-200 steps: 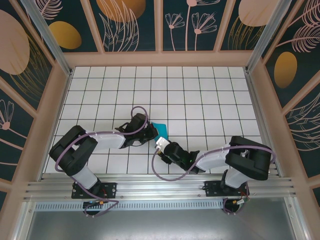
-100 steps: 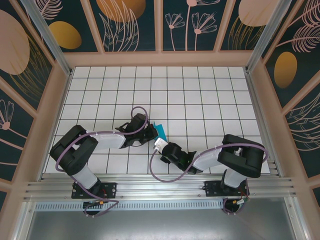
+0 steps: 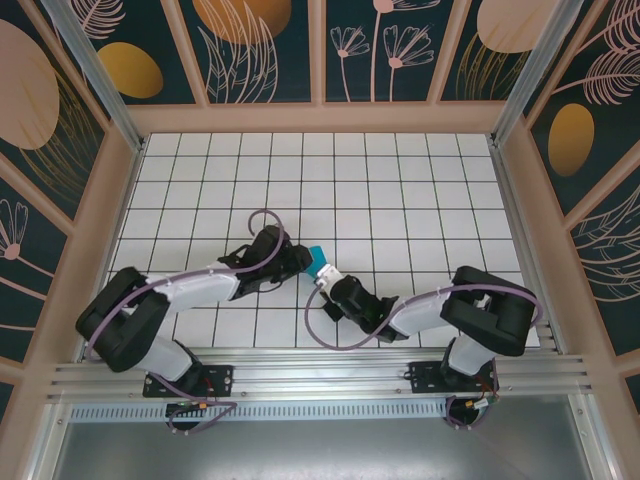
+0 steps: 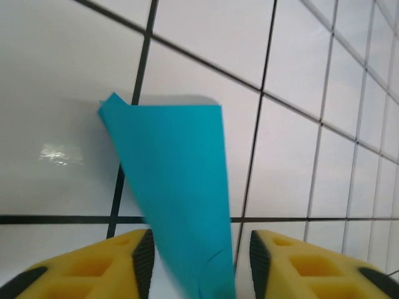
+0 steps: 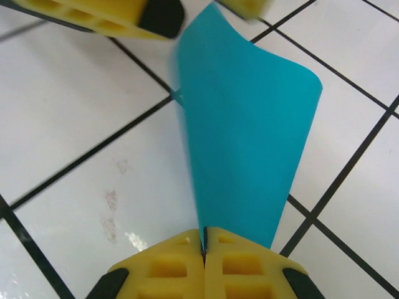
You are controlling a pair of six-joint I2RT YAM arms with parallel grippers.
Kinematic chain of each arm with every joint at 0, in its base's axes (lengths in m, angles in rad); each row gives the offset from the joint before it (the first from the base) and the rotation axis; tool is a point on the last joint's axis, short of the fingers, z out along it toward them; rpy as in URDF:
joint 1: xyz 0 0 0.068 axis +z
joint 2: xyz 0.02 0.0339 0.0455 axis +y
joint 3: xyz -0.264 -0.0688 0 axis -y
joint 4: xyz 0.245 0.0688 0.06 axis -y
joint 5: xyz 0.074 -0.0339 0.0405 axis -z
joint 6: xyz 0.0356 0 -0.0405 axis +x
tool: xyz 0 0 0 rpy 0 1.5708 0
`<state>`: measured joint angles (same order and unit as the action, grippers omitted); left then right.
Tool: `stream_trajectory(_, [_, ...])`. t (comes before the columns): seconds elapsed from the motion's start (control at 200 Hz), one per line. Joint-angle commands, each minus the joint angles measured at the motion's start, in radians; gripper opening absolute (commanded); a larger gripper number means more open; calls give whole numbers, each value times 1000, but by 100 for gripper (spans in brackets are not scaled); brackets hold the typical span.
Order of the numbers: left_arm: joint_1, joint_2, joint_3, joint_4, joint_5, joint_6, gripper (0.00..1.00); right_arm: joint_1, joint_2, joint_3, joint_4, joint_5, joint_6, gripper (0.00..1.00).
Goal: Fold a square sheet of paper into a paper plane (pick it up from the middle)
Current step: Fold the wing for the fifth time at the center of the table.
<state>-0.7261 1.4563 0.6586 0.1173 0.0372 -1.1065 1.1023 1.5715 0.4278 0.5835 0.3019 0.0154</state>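
As the right fingers (image 5: 204, 265) clamped the folded paper (image 5: 243, 124) at the counter's (image 5: 68, 124) near middle, the left fingers (image 4: 141, 258) stood apart around it, likely mid-handover; the next move needed a left regrip for creasing.

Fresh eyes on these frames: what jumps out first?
The teal sheet of paper stands out, lifted and curling above the white tiled table, front of centre between the two arms. The right end effector is pinched shut on one edge of it. The left end effector straddles the sheet with its yellow fingers apart, not clamping.
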Motion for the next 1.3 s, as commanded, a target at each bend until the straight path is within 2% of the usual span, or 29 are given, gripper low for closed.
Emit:
stream_trajectory(0.0, [-4,-98,-59,-41,-112,-31,54,-45,-49,-26,66,-173,147,0])
stream_trajectory(0.205, [-4,-211,-121,12,-135,-46,58,-137,-52,-65,151,-369,295,0])
stream_trajectory(0.47, [-4,-182,-117,57,-78,-38,58,-219,6,-89,216,-514,471,0])
stream_trajectory(0.766, [-5,-125,-117,138,2,-50,57,-246,44,-90,198,-537,583,0])
stream_trajectory(1.011, [-6,-99,-124,189,38,-59,56,-296,93,-88,228,-645,725,0])
stream_trajectory(1.291, [-19,-48,-124,266,91,-58,56,-321,70,-109,264,-679,830,0])
